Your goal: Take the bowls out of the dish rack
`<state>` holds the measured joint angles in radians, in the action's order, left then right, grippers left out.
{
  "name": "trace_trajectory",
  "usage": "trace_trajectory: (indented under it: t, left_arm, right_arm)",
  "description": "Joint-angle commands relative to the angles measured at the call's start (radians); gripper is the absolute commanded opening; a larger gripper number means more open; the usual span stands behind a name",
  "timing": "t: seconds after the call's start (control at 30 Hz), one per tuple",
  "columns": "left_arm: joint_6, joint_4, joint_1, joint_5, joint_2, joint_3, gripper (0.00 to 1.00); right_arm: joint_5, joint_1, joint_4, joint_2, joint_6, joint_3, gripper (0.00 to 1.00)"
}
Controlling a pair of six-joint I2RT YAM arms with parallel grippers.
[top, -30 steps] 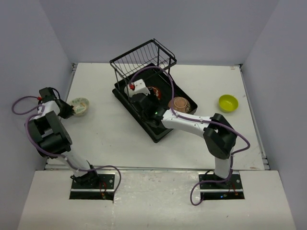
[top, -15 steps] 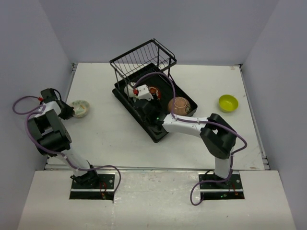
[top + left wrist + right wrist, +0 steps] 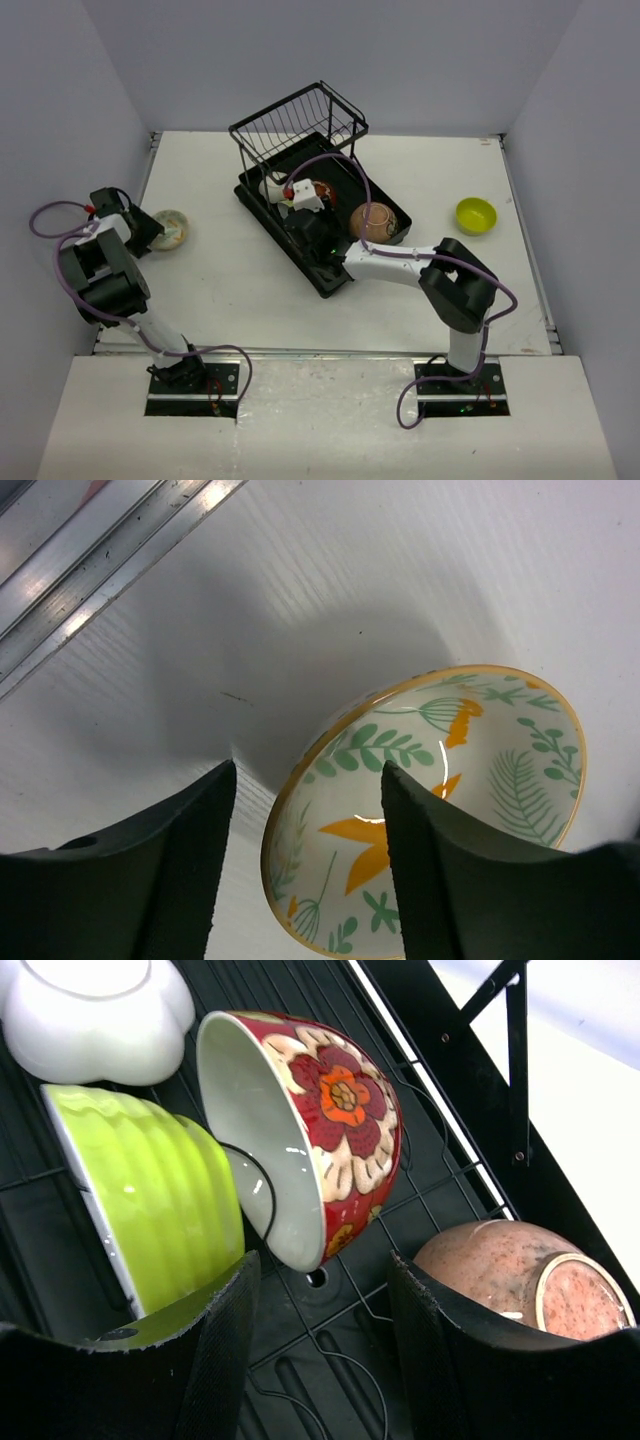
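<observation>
White table [image 3: 230, 290], grey walls. At its left edge the left gripper [image 3: 308, 772] is spread wide and empty, its fingers either side of the near rim of a leaf bowl [image 3: 430, 810] sitting upright on the table. Mid-table, the rack [image 3: 450, 1070] holds a white bowl [image 3: 95, 1015], a lime bowl [image 3: 150, 1200] on edge, a red bowl [image 3: 320, 1130] tipped beside it and a tan bowl [image 3: 520, 1280] upside down. The right gripper [image 3: 322, 1265] hovers above them, fingers apart, holding nothing. Far right, a second lime bowl [image 3: 476, 214] sits on the table.
</observation>
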<state>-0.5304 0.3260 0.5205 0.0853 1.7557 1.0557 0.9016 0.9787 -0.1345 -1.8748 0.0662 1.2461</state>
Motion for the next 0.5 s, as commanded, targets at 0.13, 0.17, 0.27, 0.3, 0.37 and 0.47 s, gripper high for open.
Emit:
trace_trajectory:
  t: [0.13, 0.17, 0.27, 0.3, 0.37, 0.47]
  left_arm:
    - [-0.006, -0.027, 0.004, -0.006, -0.081, -0.016, 0.75]
    - [-0.008, -0.024, 0.004, -0.005, -0.088, -0.013, 0.75]
    - [-0.02, -0.028, 0.004, -0.005, -0.113, -0.016, 0.77]
    - [-0.022, -0.033, 0.004, -0.002, -0.119, -0.017, 0.77]
    - [-0.029, -0.036, 0.004, 0.01, -0.128, -0.02, 0.78]
    - [-0.042, -0.033, 0.004, 0.025, -0.139, -0.019, 0.8]
  right_arm:
    - [0.046, -0.021, -0.145, 0.023, -0.042, -0.017, 0.54]
    - [0.048, -0.025, -0.155, 0.011, -0.045, -0.016, 0.54]
    - [0.045, -0.034, -0.215, -0.013, -0.09, -0.014, 0.53]
    - [0.049, -0.035, -0.218, -0.023, -0.094, -0.007, 0.52]
    - [0.048, -0.04, -0.255, -0.044, -0.112, -0.004, 0.5]
    - [0.059, -0.046, -0.293, -0.063, -0.128, -0.004, 0.46]
